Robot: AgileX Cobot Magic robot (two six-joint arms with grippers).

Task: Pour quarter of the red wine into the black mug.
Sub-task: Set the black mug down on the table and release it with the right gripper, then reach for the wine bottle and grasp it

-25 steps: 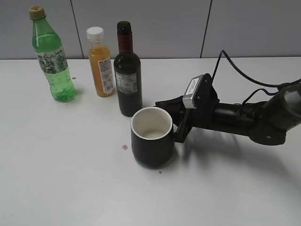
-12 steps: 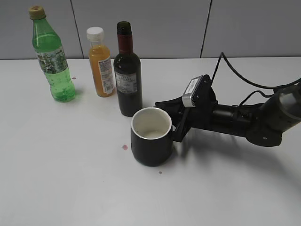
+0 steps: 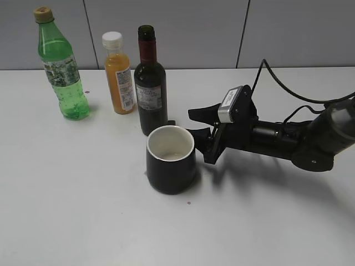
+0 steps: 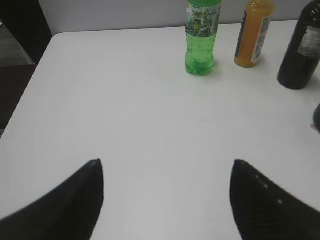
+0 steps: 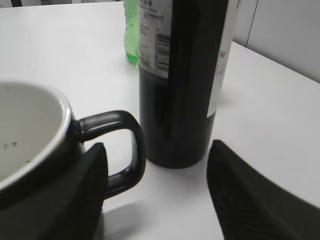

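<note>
The red wine bottle, dark glass with a maroon neck foil and no cap, stands upright near the table's middle; it also shows in the right wrist view and the left wrist view. The black mug with a white inside stands just in front of it. My right gripper is open, lying low at the mug's right side. The mug's handle sits just beyond the spread fingers of that gripper, ungripped. My left gripper hangs open over bare table, holding nothing.
An orange juice bottle with a white cap and a green plastic bottle stand left of the wine, at the back. The right arm and its cable stretch across the table's right half. A small red spot marks the table.
The right gripper has opened and let go of the mug's handle. The mug has shifted a little to the left, closer to the wine bottle. The left gripper's opening is unchanged.
</note>
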